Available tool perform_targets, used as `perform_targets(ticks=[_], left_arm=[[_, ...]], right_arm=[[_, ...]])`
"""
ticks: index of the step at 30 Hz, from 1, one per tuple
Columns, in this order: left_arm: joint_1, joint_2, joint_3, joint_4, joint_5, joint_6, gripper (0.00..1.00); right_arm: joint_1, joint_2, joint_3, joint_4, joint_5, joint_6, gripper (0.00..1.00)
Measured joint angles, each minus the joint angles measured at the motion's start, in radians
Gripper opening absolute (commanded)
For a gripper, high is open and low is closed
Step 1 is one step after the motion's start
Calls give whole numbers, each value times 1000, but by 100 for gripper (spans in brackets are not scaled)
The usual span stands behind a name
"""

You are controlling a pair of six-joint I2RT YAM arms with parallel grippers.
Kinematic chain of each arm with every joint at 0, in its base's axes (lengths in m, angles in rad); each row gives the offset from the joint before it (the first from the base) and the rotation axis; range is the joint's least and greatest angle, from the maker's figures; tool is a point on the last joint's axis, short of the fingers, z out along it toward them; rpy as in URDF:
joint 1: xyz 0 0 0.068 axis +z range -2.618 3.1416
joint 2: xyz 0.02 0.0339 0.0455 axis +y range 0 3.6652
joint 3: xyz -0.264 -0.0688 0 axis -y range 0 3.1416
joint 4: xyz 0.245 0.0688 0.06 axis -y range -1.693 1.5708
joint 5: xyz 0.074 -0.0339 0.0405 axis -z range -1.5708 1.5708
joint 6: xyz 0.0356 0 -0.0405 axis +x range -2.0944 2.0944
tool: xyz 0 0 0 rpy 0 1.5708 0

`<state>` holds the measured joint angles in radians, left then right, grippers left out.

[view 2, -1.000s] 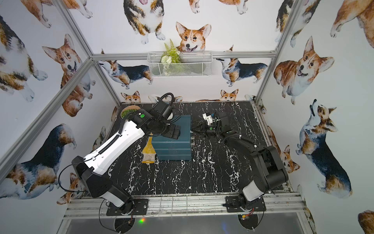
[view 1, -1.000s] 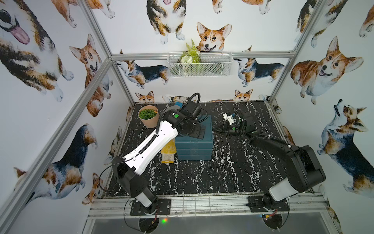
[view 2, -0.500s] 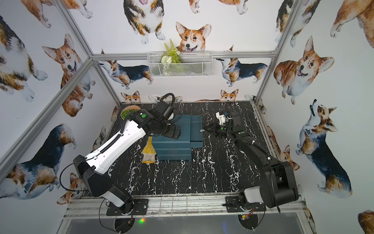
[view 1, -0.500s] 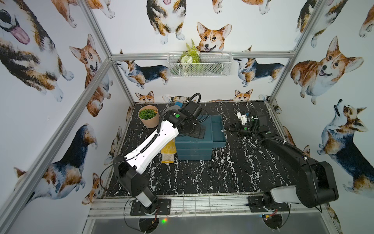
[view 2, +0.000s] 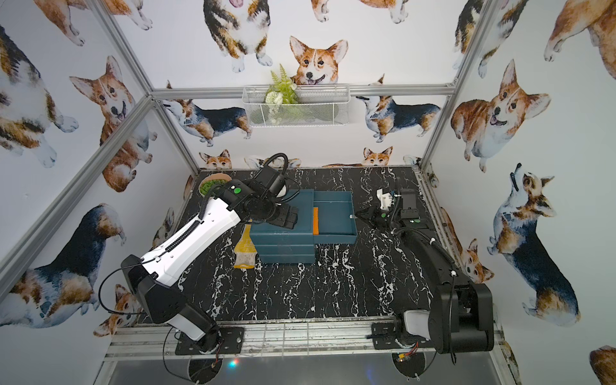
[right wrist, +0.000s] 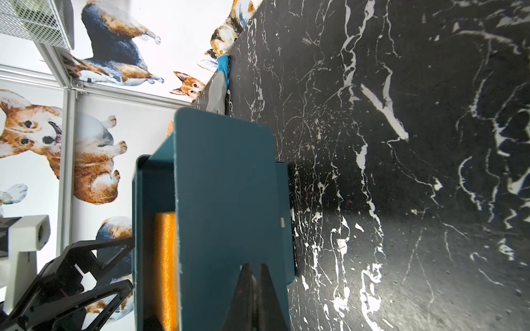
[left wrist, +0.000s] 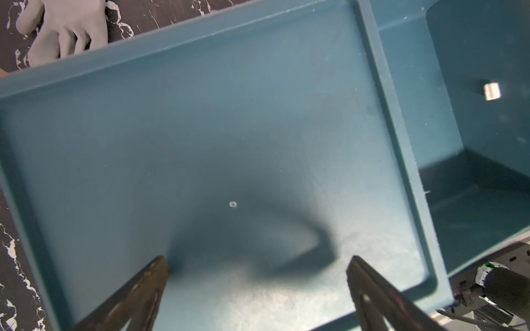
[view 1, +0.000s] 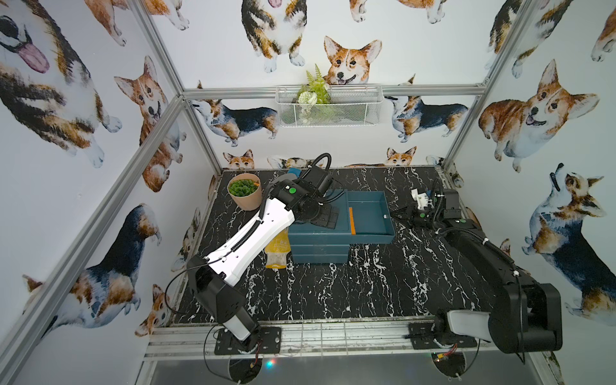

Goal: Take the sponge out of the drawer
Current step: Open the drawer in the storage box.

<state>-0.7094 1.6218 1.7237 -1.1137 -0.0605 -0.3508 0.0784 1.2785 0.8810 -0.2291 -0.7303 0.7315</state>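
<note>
The teal cabinet (view 1: 318, 240) stands mid-table, and its top drawer (view 1: 370, 230) is pulled out to the right in both top views. The orange sponge (view 1: 350, 220) lies flat in the drawer, right at the cabinet's mouth; most of it is hidden under the cabinet top. The right wrist view shows the sponge (right wrist: 165, 266) behind the drawer front (right wrist: 223, 186). My right gripper (view 1: 396, 213) (right wrist: 253, 268) is shut on the drawer handle, which its fingers hide. My left gripper (view 1: 328, 216) (left wrist: 258, 260) is open over the cabinet top with nothing between its fingers.
A potted plant (view 1: 244, 193) stands at the back left. A yellow pouch (view 1: 278, 251) lies against the cabinet's left side. A grey glove (left wrist: 66, 25) lies behind the cabinet. A wire basket (view 1: 328, 106) hangs on the back wall.
My right gripper has drawn back to the right with the drawer front, and the drawer has slid from shut to open, baring the sponge's edge. The left arm has barely moved.
</note>
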Motion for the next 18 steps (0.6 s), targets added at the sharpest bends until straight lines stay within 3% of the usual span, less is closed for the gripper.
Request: perform_targets(ticks=[18], left_arm=[[0, -15, -12, 8, 16, 4, 100]], right_arm=[[-13, -9, 77, -154, 95, -103, 0]])
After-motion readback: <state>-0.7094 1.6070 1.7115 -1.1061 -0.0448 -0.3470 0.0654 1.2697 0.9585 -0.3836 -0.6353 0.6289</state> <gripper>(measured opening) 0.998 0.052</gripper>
